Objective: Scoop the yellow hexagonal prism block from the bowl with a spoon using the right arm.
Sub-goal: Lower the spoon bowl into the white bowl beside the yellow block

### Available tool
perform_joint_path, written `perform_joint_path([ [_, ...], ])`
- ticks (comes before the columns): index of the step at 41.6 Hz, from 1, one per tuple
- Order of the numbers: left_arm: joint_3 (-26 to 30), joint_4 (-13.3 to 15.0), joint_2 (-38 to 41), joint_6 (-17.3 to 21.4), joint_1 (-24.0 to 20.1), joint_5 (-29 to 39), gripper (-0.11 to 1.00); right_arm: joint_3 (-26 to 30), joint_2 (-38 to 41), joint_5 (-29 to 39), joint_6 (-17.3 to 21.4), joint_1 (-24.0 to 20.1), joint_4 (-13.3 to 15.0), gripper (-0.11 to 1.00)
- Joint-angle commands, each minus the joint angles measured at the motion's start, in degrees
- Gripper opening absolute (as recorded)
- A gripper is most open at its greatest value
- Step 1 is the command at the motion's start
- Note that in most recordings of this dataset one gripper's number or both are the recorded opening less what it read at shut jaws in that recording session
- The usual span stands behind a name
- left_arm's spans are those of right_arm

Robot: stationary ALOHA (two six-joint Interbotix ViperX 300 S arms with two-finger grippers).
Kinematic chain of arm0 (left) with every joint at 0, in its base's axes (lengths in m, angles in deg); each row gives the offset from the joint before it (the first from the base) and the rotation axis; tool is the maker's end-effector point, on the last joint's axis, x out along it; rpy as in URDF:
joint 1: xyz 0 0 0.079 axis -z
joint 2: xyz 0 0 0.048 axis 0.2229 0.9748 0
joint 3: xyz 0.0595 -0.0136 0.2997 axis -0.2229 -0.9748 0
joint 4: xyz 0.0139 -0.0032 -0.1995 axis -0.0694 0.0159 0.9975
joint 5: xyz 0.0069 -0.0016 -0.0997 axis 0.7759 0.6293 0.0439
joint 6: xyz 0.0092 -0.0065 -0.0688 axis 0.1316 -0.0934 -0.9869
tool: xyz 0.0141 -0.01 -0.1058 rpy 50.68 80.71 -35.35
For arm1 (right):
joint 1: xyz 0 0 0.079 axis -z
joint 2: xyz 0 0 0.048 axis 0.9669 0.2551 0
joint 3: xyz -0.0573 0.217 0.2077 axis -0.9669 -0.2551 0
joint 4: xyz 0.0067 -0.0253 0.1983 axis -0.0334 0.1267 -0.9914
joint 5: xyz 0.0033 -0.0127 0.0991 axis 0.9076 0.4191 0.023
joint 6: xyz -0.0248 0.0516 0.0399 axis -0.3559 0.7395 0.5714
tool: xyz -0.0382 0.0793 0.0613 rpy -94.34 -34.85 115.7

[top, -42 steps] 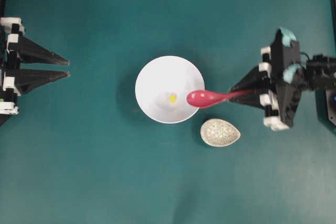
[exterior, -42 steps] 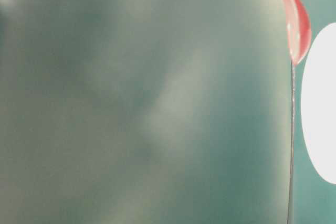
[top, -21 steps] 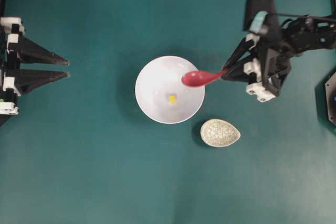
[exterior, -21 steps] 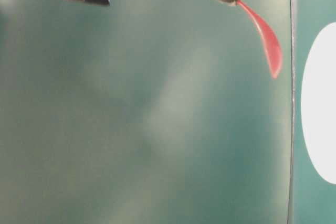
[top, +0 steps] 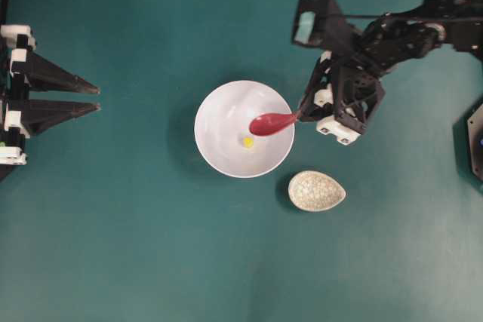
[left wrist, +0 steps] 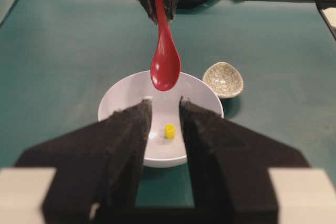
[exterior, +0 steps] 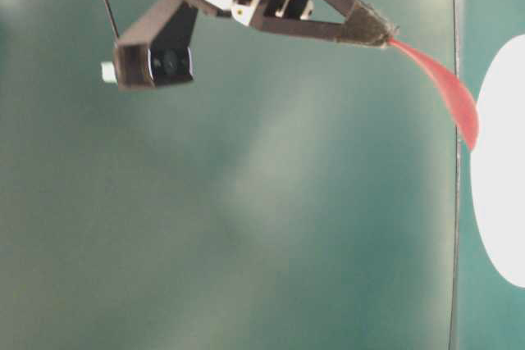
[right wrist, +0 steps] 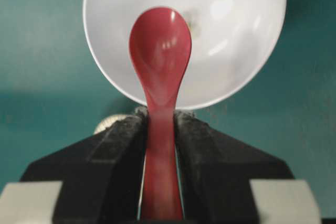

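Overhead view: right end effector [top: 306, 113] grips spoon [top: 272, 121] over bowl [top: 219, 156]; scoop hangs at one o'clock of yellow block [top: 247, 142], a steep dip may flick it away.

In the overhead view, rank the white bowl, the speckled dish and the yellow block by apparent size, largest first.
1. White bowl
2. Speckled dish
3. Yellow block, by far the smallest

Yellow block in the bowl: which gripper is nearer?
Right. The right gripper hangs just off the bowl rim, its spoon above the yellow block; the left gripper sits far away.
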State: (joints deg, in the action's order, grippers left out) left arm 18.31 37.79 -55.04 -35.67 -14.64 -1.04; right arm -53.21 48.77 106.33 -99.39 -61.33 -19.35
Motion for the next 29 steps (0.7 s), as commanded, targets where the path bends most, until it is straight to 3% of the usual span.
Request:
perform_joint_path([
  [1, 0.6, -0.2, 0.4, -0.1, -0.1, -0.3, 0.28, 3.3, 0.5, 2.9, 0.9, -0.2, 1.6, 0.25],
  [9, 0.7, -0.2, 0.4, 0.0, -0.1, -0.3, 0.27, 6.1, 3.0, 5.6, 2.5, -1.7, 7.0, 0.25],
  [14, 0.6, -0.2, 0.4, 0.0, -0.1, -0.3, 0.28, 7.3, 4.2, 5.7, 3.1, -2.5, 8.4, 0.25],
  [29, 0.6, -0.2, 0.4, 0.0, -0.1, -0.3, 0.28, 7.8, 7.8, 6.1, 3.3, -5.2, 8.7, 0.25],
])
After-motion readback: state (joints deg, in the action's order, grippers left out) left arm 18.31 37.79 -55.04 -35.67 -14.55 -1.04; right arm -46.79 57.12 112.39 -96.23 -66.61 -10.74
